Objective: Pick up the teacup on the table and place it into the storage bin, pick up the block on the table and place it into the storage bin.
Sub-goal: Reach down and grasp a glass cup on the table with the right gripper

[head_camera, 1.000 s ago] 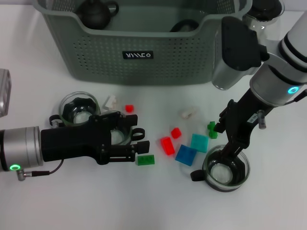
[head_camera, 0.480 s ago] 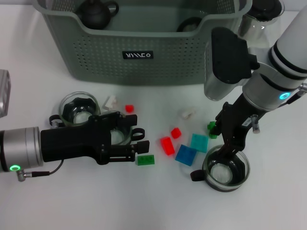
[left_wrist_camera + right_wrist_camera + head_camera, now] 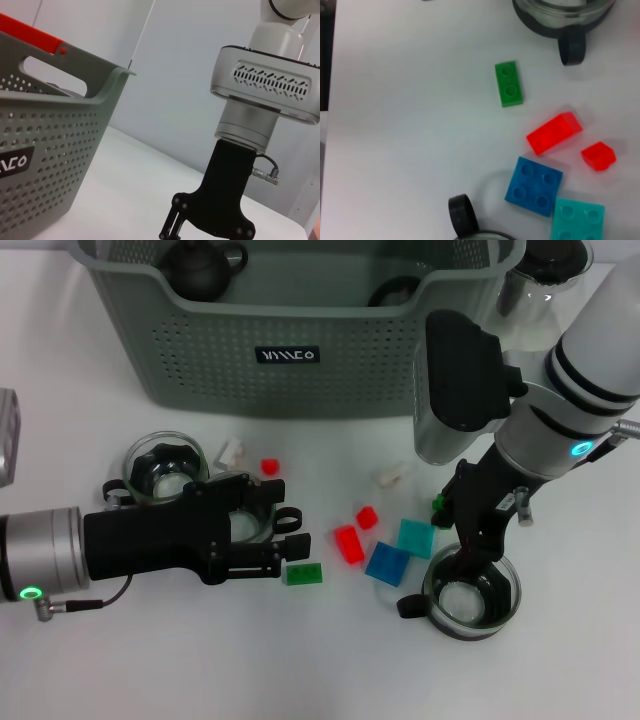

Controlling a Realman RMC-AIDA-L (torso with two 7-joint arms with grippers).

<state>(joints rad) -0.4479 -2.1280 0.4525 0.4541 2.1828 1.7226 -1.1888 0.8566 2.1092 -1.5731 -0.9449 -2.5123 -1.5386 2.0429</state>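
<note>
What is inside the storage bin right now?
In the storage bin: a dark teapot at its left end and a dark cup toward the right. Its front wall hides the floor.

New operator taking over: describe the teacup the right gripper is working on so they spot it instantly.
Start at the grey-green perforated storage bin, then drop to the table's near right. There, under the right gripper, sits a clear glass teacup with a black handle, beside the blue block; the other cups lie far left.
</note>
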